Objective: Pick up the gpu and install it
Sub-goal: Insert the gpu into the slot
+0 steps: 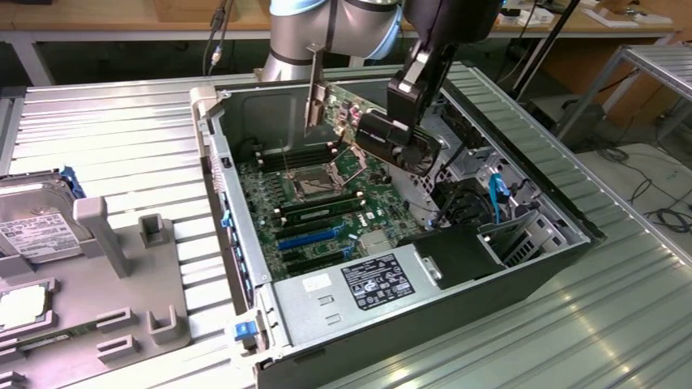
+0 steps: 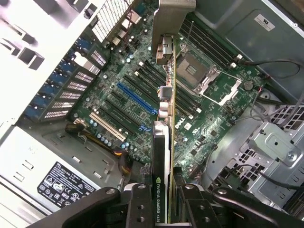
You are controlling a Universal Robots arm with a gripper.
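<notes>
So the robot's gripper point(image 1: 375, 134) is clamping down on the gpu point(image 1: 343, 112), one finger on each face, and it's hanging the card in the air above the open computer case point(image 1: 216, 174). In the exterior view the card is standing on edge, tilted a bit, with its long silver bracket point(image 1: 316, 85) pointing up and sitting toward the exterior view's left of the fingers. It's hovering over the far end of the motherboard point(image 1: 357, 212), roughly above the CPU socket point(image 1: 313, 185), and it isn't sitting in any slot. The wrist view is looking straight down the card's edge: the gpu point(image 2: 162, 142) is running away from the gripper point(image 2: 166, 202), green board and black cooler side by side, with the black fingers point(image 2: 137, 204) squeezing it from both sides. Past it the CPU socket point(image 2: 199, 71) with its metal latch is showing, plus the blue expansion slot point(image 2: 135, 99), which is lying off to one side of the card and apart from it. The power supply point(image 1: 368, 282) with its label is sitting at the near end of the case. Outside the case, on the ribbed metal table point(image 1: 119, 121), a hard drive point(image 1: 32, 231) is resting in a grey holder point(image 1: 141, 275) at the exterior view's left.
</notes>
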